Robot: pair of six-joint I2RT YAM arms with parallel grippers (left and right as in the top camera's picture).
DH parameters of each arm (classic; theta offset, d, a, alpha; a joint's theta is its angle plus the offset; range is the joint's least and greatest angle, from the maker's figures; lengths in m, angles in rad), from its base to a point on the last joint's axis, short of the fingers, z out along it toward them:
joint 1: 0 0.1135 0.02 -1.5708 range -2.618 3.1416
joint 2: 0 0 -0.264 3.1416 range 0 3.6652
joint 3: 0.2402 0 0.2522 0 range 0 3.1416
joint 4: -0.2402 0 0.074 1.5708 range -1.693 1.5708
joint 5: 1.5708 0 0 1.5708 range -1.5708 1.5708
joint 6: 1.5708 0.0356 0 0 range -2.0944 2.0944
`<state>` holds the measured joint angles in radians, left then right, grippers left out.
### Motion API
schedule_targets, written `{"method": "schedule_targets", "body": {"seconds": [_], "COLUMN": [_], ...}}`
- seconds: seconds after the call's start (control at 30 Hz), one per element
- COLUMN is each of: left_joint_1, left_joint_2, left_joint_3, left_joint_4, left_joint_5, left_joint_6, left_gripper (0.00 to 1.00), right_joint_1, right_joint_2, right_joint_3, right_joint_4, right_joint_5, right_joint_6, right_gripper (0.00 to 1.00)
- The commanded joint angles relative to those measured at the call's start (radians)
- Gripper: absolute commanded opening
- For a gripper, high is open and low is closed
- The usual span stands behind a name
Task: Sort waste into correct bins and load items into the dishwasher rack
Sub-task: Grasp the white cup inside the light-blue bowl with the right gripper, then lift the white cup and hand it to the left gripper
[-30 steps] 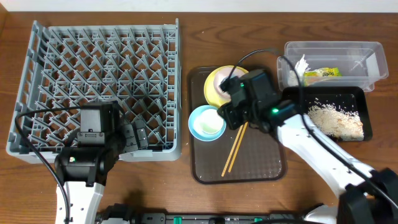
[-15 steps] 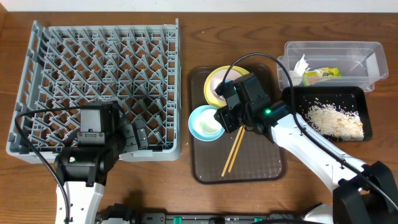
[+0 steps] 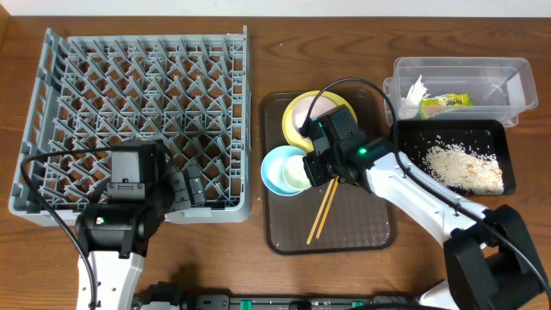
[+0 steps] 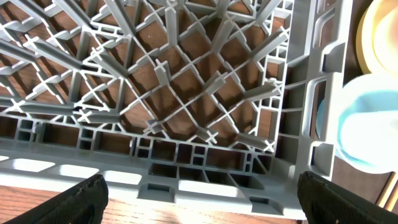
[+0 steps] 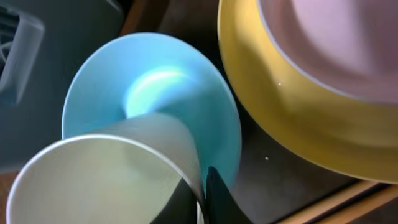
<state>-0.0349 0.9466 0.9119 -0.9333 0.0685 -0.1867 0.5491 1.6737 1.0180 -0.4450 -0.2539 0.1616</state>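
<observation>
My right gripper (image 3: 312, 169) (image 5: 202, 199) is shut on the rim of the small pale cup (image 3: 297, 175) (image 5: 93, 180), which tilts inside the light-blue bowl (image 3: 275, 168) (image 5: 155, 81) on the brown tray (image 3: 362, 228). The yellow plate (image 3: 295, 120) (image 5: 280, 118) lies just behind, with the pale pink bowl (image 3: 312, 107) (image 5: 336, 43) on it. The chopsticks (image 3: 323, 208) lie on the tray. My left gripper (image 3: 185, 185) (image 4: 199, 202) is open and empty at the front edge of the grey dishwasher rack (image 3: 138, 103) (image 4: 186, 93).
The clear tub (image 3: 486, 73) at the back right holds the white tissue (image 3: 416, 89) and the snack wrapper (image 3: 446, 102). The black tray (image 3: 508, 168) in front of it holds the rice scraps (image 3: 465, 165). My right arm reaches across the brown tray.
My right gripper has moved a little down, onto the cup in the blue bowl. The left arm has not moved.
</observation>
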Motion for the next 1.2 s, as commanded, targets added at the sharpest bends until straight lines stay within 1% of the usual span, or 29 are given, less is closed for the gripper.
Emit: {"method": "schedule_targets", "body": {"seconds": [0.0,0.13,0.27,0.37,0.4,0.47,0.57,0.6,0.77,0.83,1.0,1.17], "left_joint_1": [-0.002,-0.002,-0.002,-0.002,-0.002,-0.002,-0.002,-0.002,-0.002,-0.002,-0.002,-0.019], "left_joint_2": [0.000,0.000,0.000,0.000,0.000,0.000,0.008,0.017,0.100,0.148,0.259,0.332], "left_joint_3": [0.025,0.025,0.025,0.025,0.025,0.025,0.025,0.025,0.025,0.025,0.025,0.025], "left_joint_4": [-0.002,-0.002,-0.001,0.000,0.004,0.023,0.106,0.146,0.344,0.422,0.584,0.738], "left_joint_5": [-0.001,-0.001,-0.001,0.000,0.005,0.050,0.247,0.340,0.779,0.933,1.194,1.362], "left_joint_6": [-0.009,-0.009,-0.009,-0.010,-0.011,-0.022,-0.057,-0.079,-0.168,-0.211,-0.298,-0.409], "left_gripper": [0.98,0.98,0.98,0.98,0.98,0.98,0.98,0.98,0.98,0.98,0.98,0.98], "right_joint_1": [0.005,-0.032,-0.126,-0.236,-0.284,-0.328,-0.378,-0.382,-0.360,-0.340,-0.294,-0.268], "right_joint_2": [-0.018,-0.087,-0.165,-0.191,-0.190,-0.181,-0.162,-0.156,-0.145,-0.145,-0.145,-0.145], "right_joint_3": [0.007,0.032,0.049,0.049,0.049,0.049,0.048,0.049,0.048,0.048,0.049,0.048], "right_joint_4": [0.025,0.027,0.028,0.047,0.060,0.075,0.116,0.128,0.212,0.259,0.354,0.404], "right_joint_5": [0.002,-0.027,-0.123,-0.277,-0.385,-0.507,-0.733,-0.785,-0.967,-1.015,-1.038,-1.038], "right_joint_6": [0.026,0.034,0.074,0.137,0.160,0.177,0.179,0.179,0.179,0.180,0.220,0.235], "right_gripper": [0.01,0.01,0.01,0.01,0.01,0.01,0.01,0.01,0.01,0.01,0.01,0.01]}}
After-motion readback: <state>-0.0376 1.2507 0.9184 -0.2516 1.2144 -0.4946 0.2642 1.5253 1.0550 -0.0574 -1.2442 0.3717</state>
